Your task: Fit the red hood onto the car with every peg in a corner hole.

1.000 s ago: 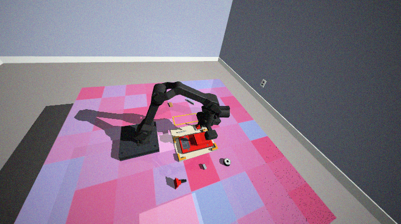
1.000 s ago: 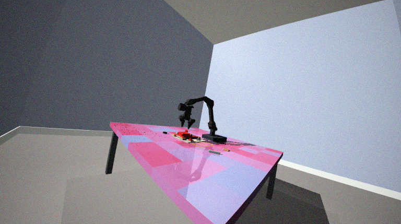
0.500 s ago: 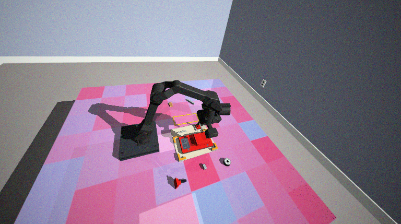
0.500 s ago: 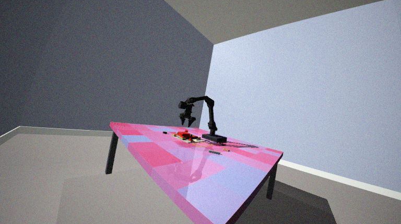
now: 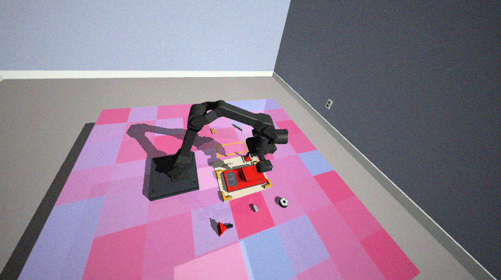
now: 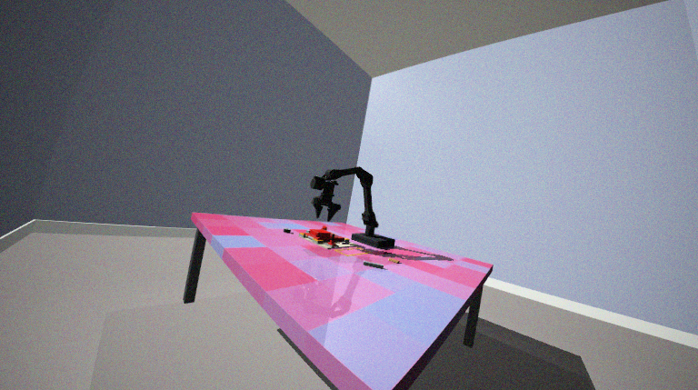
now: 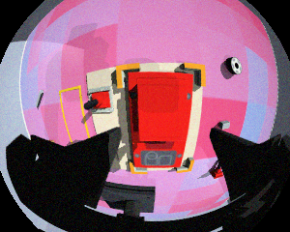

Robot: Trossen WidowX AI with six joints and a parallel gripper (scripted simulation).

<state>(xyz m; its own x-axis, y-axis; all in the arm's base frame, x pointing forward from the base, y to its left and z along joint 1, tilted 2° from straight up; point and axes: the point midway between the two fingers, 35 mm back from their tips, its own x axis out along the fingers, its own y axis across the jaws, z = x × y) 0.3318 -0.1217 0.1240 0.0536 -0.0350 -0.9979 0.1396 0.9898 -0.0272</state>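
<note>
The red hood (image 5: pixel 252 174) (image 6: pixel 320 234) (image 7: pixel 157 94) lies roof up on the red car chassis (image 5: pixel 236 186) (image 7: pixel 183 150), over the engine area, and looks flat and squared to it. The chassis sits in the cream jig (image 5: pixel 245 194) (image 7: pixel 196 126) with orange corners. The engine block is hidden under the hood. I cannot make out the pegs in the corner holes. My gripper (image 6: pixel 324 218) (image 7: pixel 168 132) is open and empty, raised above the hood, with one finger to each side of it in the wrist view. It does not touch the hood.
A red part with a black stem (image 5: pixel 246 158) (image 7: pixel 101 101) sits in a holder beside the chassis. A wheel (image 5: pixel 283 202) (image 7: pixel 236 65), a grey block (image 5: pixel 254 207) (image 7: pixel 223 125) and a red-and-black piece (image 5: pixel 221 228) lie on the other side. A tan block (image 5: pixel 212 130) lies farther back.
</note>
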